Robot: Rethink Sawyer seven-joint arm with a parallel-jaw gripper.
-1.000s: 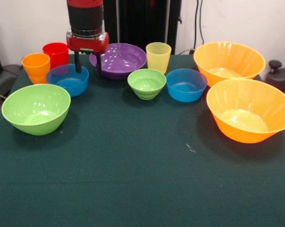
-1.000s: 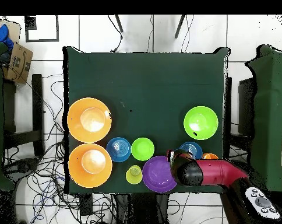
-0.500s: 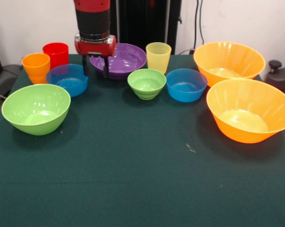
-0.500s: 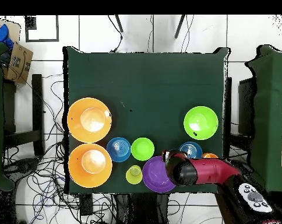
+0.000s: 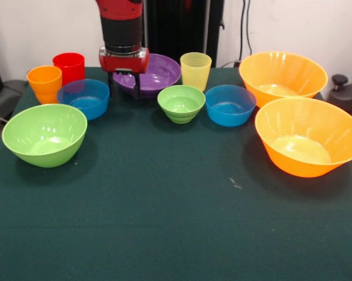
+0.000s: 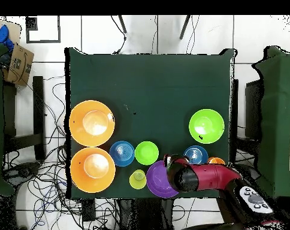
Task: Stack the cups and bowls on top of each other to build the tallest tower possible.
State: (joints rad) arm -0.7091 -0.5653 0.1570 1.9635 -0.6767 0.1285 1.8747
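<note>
Gripper: its two dark fingers hang spread apart with nothing between them, over the near left rim of the purple bowl; from above, the arm covers that bowl's right side.
Purple bowl: at the back of the table, between the red cup and the yellow cup.
Cups: the orange cup stands just beside the red cup at the back left; the yellow cup stands alone, upright, behind the small green bowl.
Small bowls: one blue bowl sits in front of the orange and red cups; the other blue bowl sits just beside the small green bowl.
Large green bowl: near the left edge, apart from the rest.
Orange bowls: two, on the right, one behind the other, rims nearly touching.
Tower: nothing is stacked; every cup and bowl rests singly on the dark green cloth.
</note>
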